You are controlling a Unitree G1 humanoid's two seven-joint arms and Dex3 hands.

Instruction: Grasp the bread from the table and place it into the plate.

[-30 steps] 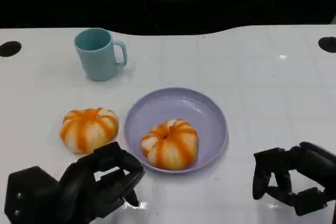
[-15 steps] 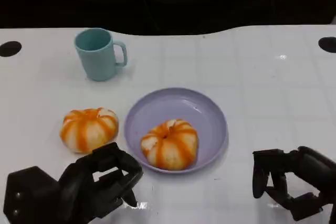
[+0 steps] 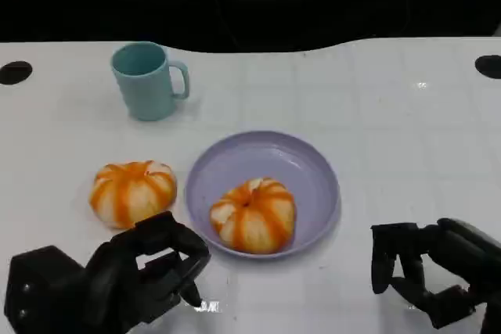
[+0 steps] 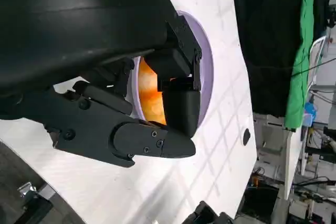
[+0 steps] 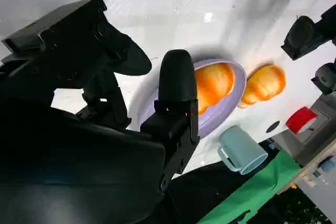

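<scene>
One orange-striped bread [image 3: 252, 214] lies inside the purple plate [image 3: 309, 163], toward its near left side. A second orange-striped bread [image 3: 131, 192] sits on the white table just left of the plate. My left hand [image 3: 117, 283] hovers near the table's front edge below that second bread, fingers curled in around nothing. My right hand [image 3: 430, 271] hovers low at the front right, fingers nearly closed and empty, to the right of the plate. In the right wrist view, the plated bread [image 5: 212, 85] and the table bread [image 5: 265, 82] show beyond my right hand [image 5: 121, 103]. The left wrist view shows my left hand [image 4: 105, 77] before the plate [image 4: 207, 72].
A teal mug [image 3: 149, 80] stands at the back left, handle to the right; it also shows in the right wrist view as the mug [image 5: 239, 150]. Dark round holes mark the table at the far left [image 3: 14, 72] and far right [image 3: 489, 66].
My right hand has slid slightly left and toward the near edge. The left hand, both breads and the plate have stayed where they were.
</scene>
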